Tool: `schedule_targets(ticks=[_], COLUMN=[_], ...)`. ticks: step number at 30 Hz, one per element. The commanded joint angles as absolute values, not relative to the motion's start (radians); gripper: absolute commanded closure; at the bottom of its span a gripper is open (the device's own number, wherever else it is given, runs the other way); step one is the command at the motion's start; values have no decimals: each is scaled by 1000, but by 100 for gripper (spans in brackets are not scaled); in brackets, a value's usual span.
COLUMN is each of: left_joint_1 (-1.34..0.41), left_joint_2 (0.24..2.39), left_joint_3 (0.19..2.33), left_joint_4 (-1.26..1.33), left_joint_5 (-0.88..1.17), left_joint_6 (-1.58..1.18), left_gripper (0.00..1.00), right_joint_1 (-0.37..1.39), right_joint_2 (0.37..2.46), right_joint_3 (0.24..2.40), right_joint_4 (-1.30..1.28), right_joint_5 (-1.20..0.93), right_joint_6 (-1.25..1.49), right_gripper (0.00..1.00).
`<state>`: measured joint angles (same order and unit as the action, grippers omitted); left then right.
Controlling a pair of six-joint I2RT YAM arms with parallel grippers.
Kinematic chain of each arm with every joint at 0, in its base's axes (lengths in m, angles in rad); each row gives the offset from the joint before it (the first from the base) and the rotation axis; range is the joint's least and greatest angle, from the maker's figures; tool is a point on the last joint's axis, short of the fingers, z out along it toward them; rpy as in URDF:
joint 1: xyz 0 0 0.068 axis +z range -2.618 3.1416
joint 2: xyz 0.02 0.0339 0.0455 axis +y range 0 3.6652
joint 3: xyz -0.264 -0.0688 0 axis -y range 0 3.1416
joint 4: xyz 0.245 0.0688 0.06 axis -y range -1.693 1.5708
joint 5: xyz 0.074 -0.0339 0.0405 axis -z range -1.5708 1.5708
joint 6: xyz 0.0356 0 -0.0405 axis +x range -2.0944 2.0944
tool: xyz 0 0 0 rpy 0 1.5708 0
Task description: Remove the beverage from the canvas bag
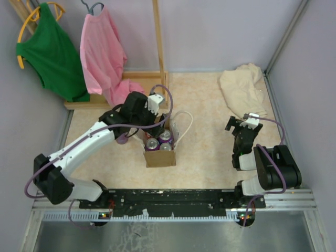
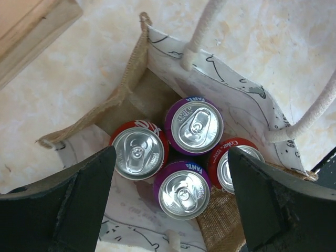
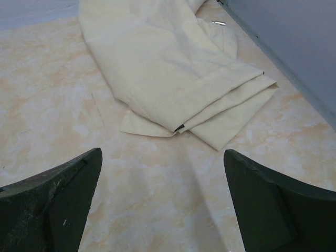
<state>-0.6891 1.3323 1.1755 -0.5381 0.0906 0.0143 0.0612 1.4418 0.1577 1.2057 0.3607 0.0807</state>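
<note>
The canvas bag [image 1: 160, 158] stands upright mid-table, its white loop handles [image 1: 185, 124] splayed out to the left and right. Several beverage cans stand inside, tops up: a red Coke [image 2: 139, 152], a purple Fanta [image 2: 194, 125], a second Fanta [image 2: 184, 191] and another Coke [image 2: 227, 167] partly behind my finger. My left gripper [image 2: 170, 157] hangs just above the bag mouth [image 1: 156, 128], open, its jaws to either side of the cans and touching none. My right gripper [image 3: 161, 157] is open over bare table at the right [image 1: 239, 127].
A cream cloth [image 1: 242, 88] [image 3: 173, 68] lies crumpled at the back right, just ahead of the right gripper. A wooden rack [image 1: 156, 47] at the back left carries a green shirt [image 1: 52, 50] and a pink shirt [image 1: 104, 52]. Walls close in both sides.
</note>
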Motion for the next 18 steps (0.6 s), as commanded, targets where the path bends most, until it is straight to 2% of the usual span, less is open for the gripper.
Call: schedule_targets(ticks=[1,9,18], left_joint_1=[-709,-709,-706], left_joint_2=[1403,1473,1496], left_joint_3=[1250,1299,1275], left_joint_4=[-627,-690,-696], left_joint_5=[102,-58,-74], left_joint_6=[90,73,80], left_gripper=[7,10,10], right_joint_1=[57,57,57], right_joint_2=[1444,1444,1445], right_joint_3=[164,164,164], right_joint_4=[1248,1248,1248], right_joint_5=[361,361,362], right_joint_6=[71,72,71], right_gripper=[1,1,1])
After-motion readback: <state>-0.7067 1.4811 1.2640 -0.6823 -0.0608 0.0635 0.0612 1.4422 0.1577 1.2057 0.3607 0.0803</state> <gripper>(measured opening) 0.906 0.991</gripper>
